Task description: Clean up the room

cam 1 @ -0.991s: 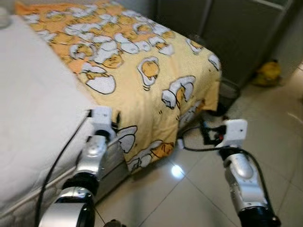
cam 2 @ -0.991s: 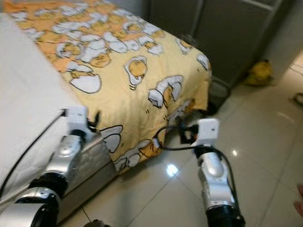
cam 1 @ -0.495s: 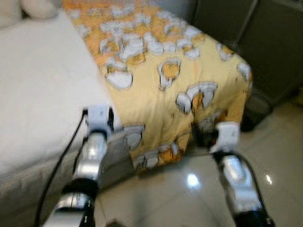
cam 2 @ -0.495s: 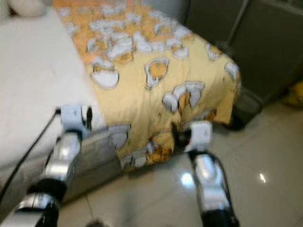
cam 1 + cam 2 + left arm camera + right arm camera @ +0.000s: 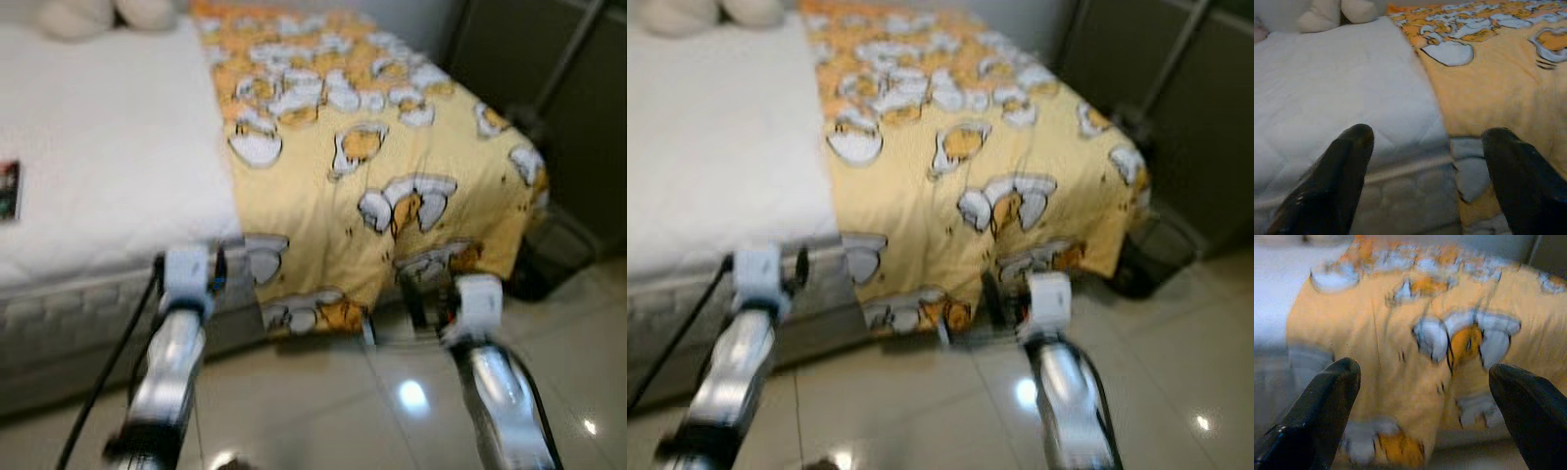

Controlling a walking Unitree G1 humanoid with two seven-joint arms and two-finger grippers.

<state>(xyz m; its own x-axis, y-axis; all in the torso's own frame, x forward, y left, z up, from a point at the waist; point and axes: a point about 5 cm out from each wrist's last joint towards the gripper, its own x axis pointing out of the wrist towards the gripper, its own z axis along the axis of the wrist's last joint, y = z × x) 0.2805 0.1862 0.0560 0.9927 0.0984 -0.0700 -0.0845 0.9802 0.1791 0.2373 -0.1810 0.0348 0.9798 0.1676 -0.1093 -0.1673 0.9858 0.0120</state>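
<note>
A yellow blanket [image 5: 392, 166] printed with white and orange egg figures covers the right part of a bed and hangs over its edge toward the floor. The white mattress [image 5: 108, 157] lies bare to its left. My left gripper [image 5: 1427, 134] is open and empty, held low in front of the mattress edge where the blanket begins. My right gripper [image 5: 1423, 367] is also open and empty. It faces the hanging blanket [image 5: 1400, 357] at about the height of the bed. Both silver arms [image 5: 171, 352] reach forward. The picture is blurred.
Pale plush toys [image 5: 108, 12] sit at the head of the bed. A small dark flat item [image 5: 8, 189] lies on the mattress at far left. A dark wardrobe [image 5: 578, 88] and a dark basket [image 5: 554, 257] stand right of the bed. The glossy tiled floor [image 5: 323, 411] stretches in front.
The whole view has swung left, so the bed now sits more squarely ahead and more mattress shows. Both arms keep the same forward pose with open fingers.
</note>
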